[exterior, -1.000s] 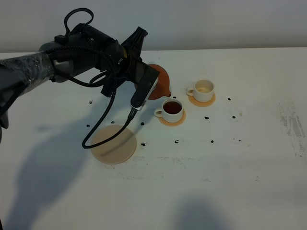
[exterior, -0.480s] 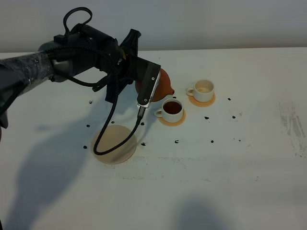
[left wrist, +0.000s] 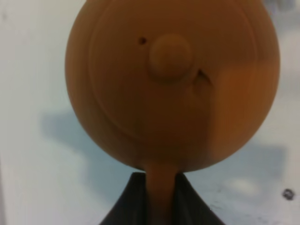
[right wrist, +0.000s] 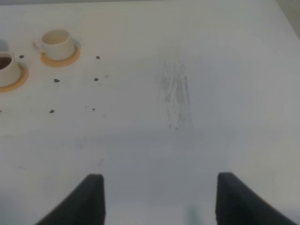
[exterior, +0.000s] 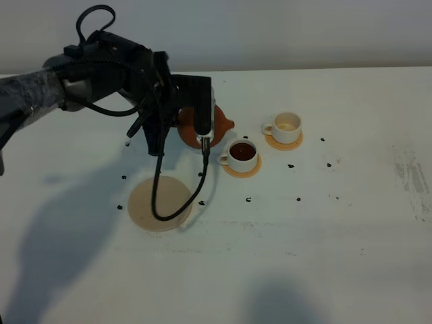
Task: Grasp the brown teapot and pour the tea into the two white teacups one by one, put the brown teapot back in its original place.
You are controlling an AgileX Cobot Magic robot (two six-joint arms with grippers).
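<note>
Change: the brown teapot (exterior: 187, 131) has swung back from its tilt over the nearer cup (exterior: 243, 154) to roughly level. It now sits further left, its spout (exterior: 226, 123) clear of that cup's rim.
Right pincer (right wrist: 161, 197): spread wide with nothing between its fingers, over bare desk (exterior: 324, 229), well apart from both cups.
Pale disc (exterior: 145, 206): large, flat and beige, lying at the near left with nothing standing on it; a black cable (exterior: 162, 216) loops over it.
Specks (exterior: 248, 200): dark bits scattered on the desk around the disc and cups.
Nearer cup: white, on an orange-tan coaster (exterior: 241, 173), holding dark tea nearly to the rim.
Brown teapot: held off the desk just left of the nearer cup, beyond the pale disc and not on it. The lid is on, with the knob (left wrist: 171, 52) up.
Left pincer (left wrist: 159, 197): pressed together on the teapot's loop handle (left wrist: 159, 180), pinching it from both sides.
Farther cup (exterior: 288, 126): white, on its own coaster (exterior: 283, 144), right of and behind the nearer cup. Its inside looks pale tan, and I cannot tell whether it holds liquid.
</note>
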